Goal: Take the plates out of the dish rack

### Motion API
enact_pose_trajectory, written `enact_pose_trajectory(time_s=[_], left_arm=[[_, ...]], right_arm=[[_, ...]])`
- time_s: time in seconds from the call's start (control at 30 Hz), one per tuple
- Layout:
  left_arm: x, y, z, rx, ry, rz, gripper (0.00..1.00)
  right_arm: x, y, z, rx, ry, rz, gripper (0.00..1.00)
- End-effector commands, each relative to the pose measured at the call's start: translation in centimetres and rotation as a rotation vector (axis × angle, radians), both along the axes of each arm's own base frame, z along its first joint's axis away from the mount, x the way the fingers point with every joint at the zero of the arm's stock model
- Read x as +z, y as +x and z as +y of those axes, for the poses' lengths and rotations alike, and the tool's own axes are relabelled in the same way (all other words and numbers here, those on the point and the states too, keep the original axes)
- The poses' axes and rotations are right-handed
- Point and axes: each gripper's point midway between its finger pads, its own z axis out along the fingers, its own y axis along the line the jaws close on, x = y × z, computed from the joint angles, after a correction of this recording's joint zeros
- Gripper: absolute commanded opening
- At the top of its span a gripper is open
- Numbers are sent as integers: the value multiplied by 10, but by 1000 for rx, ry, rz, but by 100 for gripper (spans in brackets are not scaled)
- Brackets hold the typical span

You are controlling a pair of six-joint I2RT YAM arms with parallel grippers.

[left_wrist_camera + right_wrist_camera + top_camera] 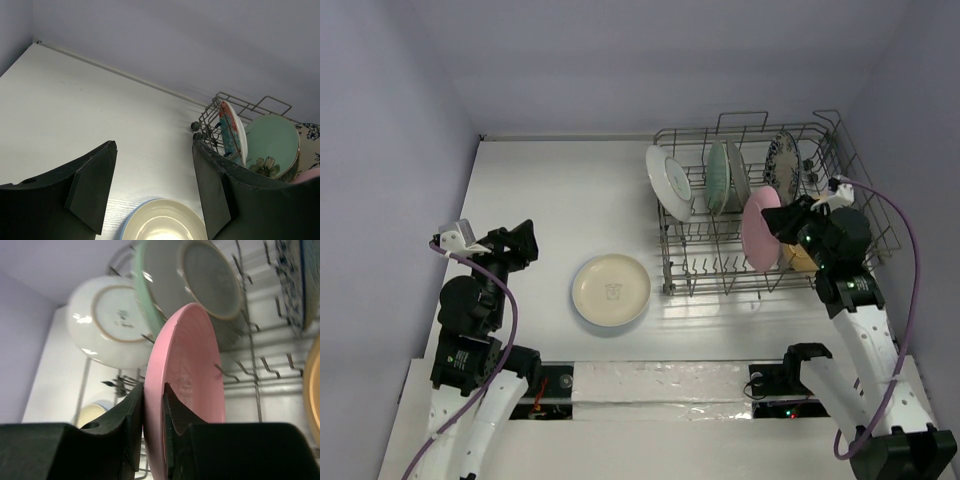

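Right gripper (154, 390) is clamped on the round pink plate (190, 375): one dark finger on each side of its rim, low centre of the wrist view, no gap showing.

Plate stands on edge, leaning a bit, in the front row of the grey wire dish rack (750, 131), right-centre of the top view. The gripper sits just right of it there.

Key relation: plate's flat face runs roughly near-to-far. Rim is held on the side nearest the R arm, w/ the bottom edge down btw the upright tines. So, my judgement, the pull should go up along the plate's own plane till clear of the tines, then left twd open table. A sideways drag would prob catch wire or knock the mint green plate (718, 177) in the row behind.

Left gripper (152, 150) has fingers wide apart and empty, at the left of the top view, well apart from the rack. R arm is far nearer.

Round cream plate (610, 290) lies flat on the white table (540, 180), lower centre.
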Motion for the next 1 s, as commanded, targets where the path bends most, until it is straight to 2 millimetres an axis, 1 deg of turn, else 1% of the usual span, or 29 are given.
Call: enact_pose_trajectory(time_s=[0.0, 0.03, 0.07, 0.1, 0.2, 0.23, 0.3, 0.33, 0.4, 0.43, 0.47, 0.53, 0.57, 0.6, 0.63, 0.67, 0.7, 0.73, 0.77, 0.8, 0.87, 0.9, 0.93, 0.97], left_arm=[[20, -1, -3, -18, -15, -59, 59], [20, 0, -3, -18, -15, -58, 59], [20, -1, -3, -18, -15, -59, 59], [20, -1, -3, -18, -15, -59, 59], [20, -1, -3, -18, -17, -59, 59], [20, -1, -3, -18, -17, -59, 59], [19, 0, -4, -19, -14, -56, 59], [20, 0, -4, -19, -15, -58, 59], [19, 1, -5, -27, -13, -55, 58], [19, 1, -6, -29, -13, -56, 58], [19, 1, -3, -18, -13, -56, 57], [19, 1, -2, -12, -13, -55, 55], [18, 1, -2, -10, -13, -52, 55], [19, 1, 0, -3, -14, -55, 54], [19, 1, 2, 10, -14, -53, 54], [19, 1, 3, 13, -14, -53, 54], [18, 1, 4, 17, -16, -52, 54], [18, 1, 4, 20, -17, -50, 54], [18, 1, 5, 23, -17, -50, 54], [18, 0, 7, 35, -21, -48, 54], [19, -1, 10, 50, -22, -48, 55], [18, -1, 13, 68, -25, -46, 55], [18, -2, 15, 76, -30, -45, 55], [19, -2, 16, 82, -31, -46, 56]], right_arm=[[110, -13, -6, -6, -43, -302, 0], [116, -16, 0, 29, -44, -318, 0], [127, -19, 2, 45, -47, -341, 0], [128, -19, 5, 59, -46, -334, 0], [148, -33, 21, 165, -41, -390, 0], [153, -41, 34, 242, -37, -407, 0], [165, -49, 49, 323, -36, -437, 0], [167, -60, 71, 427, -28, -447, 0], [179, -73, 99, 534, -36, -492, 0], [173, -63, 113, 544, -40, -458, 0], [169, -79, 145, 652, -31, -440, 0], [168, -79, 175, 706, -39, -431, 0], [151, -70, 200, 750, -52, -377, 0], [145, -83, 227, 827, -52, -363, 0], [147, -82, 240, 830, -77, -370, 0], [122, -74, 264, 855, -121, -309, 0], [113, -86, 285, 901, -146, -296, 0], [103, -85, 297, 912, -193, -290, 0], [101, -82, 308, 908, -215, -288, 0], [74, -86, 329, 953, -272, -247, 0], [56, -88, 347, 970, -313, -222, 0], [41, -87, 359, 980, -337, -204, 0], [34, -93, 367, 993, -354, -207, 0], [27, -91, 373, 981, -365, -207, 0]])
